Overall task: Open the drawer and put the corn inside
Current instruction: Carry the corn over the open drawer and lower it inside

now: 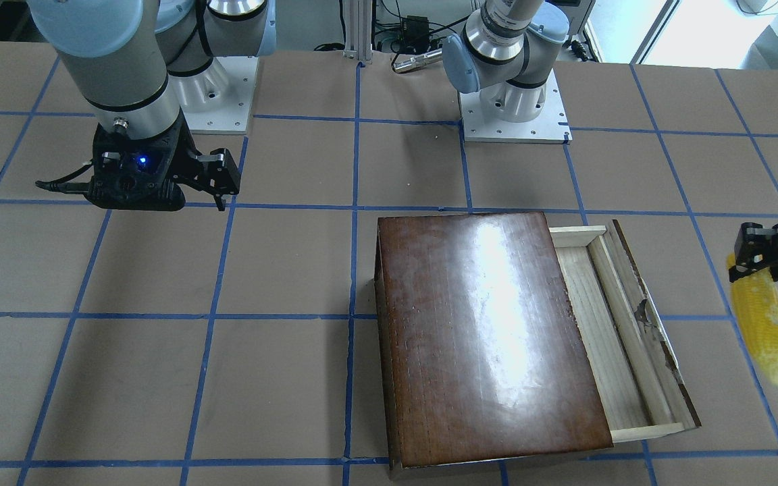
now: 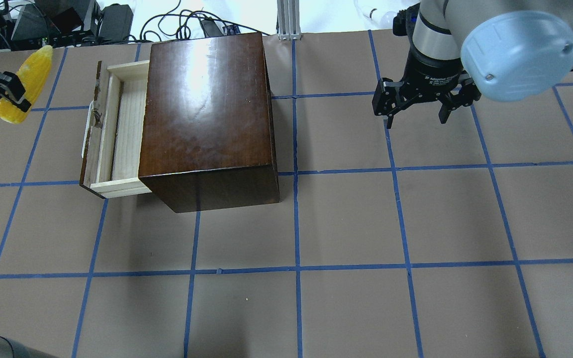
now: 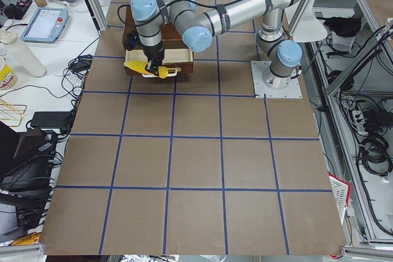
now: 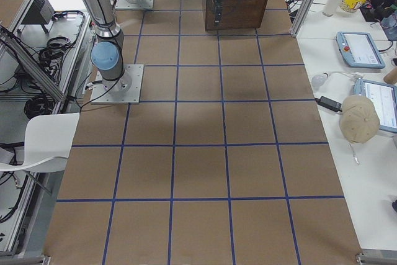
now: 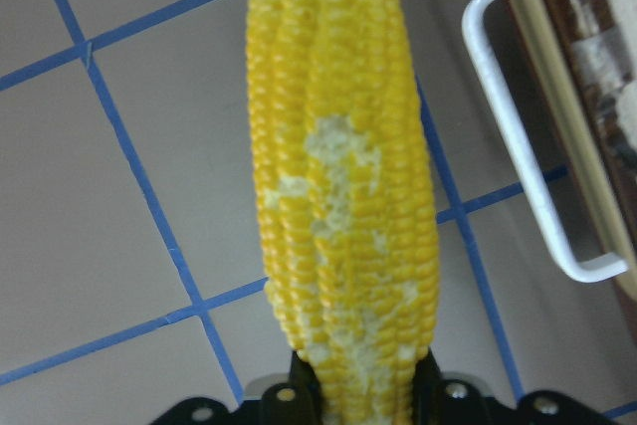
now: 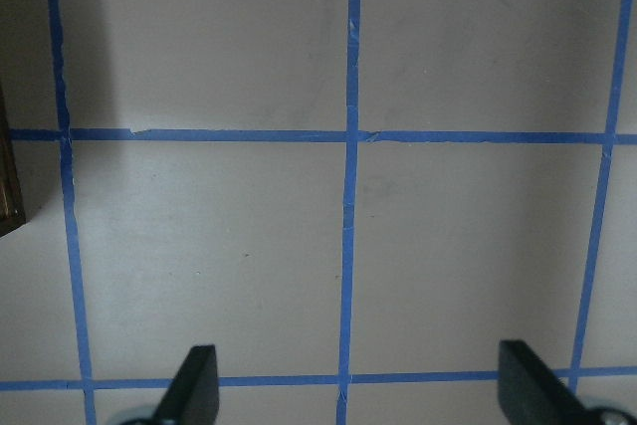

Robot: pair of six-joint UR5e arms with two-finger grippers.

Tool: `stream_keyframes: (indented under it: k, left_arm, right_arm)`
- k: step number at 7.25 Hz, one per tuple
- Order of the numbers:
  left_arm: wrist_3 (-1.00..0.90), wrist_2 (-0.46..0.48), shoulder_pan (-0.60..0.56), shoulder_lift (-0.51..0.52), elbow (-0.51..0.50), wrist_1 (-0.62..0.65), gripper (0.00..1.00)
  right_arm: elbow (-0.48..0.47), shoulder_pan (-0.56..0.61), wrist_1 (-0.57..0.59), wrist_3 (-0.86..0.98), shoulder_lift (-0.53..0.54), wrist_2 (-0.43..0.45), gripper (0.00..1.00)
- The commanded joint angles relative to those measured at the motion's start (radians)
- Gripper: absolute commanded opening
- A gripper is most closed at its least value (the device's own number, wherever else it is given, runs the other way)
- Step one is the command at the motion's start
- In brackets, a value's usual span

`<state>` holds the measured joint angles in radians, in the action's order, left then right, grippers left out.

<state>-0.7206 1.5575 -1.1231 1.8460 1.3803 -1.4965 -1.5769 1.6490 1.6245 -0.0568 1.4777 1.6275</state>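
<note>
The glossy dark-brown box (image 2: 207, 114) stands on the table, and its drawer (image 2: 117, 134) is pulled out on the robot's left side. The pale wood tray (image 1: 625, 324) looks empty. Its whitish handle (image 5: 528, 146) faces away from the box. My left gripper (image 2: 10, 97) is shut on the thick end of the yellow corn (image 2: 25, 79). It holds the corn above the table, beyond the drawer's front panel. In the left wrist view the corn (image 5: 343, 176) points away from the gripper, with the handle to its right. My right gripper (image 2: 416, 119) is open and empty, away from the box.
The brown table (image 2: 346, 223) is marked with a grid of blue tape. The arm bases (image 1: 514, 115) stand on the table's robot side. Cables and equipment (image 2: 67, 20) lie past the far edge, behind the corn.
</note>
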Motion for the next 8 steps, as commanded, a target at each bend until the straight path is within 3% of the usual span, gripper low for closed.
stream_keyframes:
  k: [1, 3, 8]
  left_arm:
    - [0.208, -0.059, -0.098, -0.024, 0.011, -0.022, 0.00]
    - [0.248, -0.062, -0.159, -0.007, 0.055, -0.022, 0.00]
    - [0.331, -0.085, -0.172, 0.018, 0.144, -0.011, 0.00]
  right_arm:
    - [0.000, 0.000, 0.000, 0.000, 0.000, 0.000, 1.00]
    - [0.000, 0.000, 0.002, 0.000, 0.000, 0.000, 1.00]
    - [0.000, 0.000, 0.000, 0.000, 0.000, 0.002, 1.00]
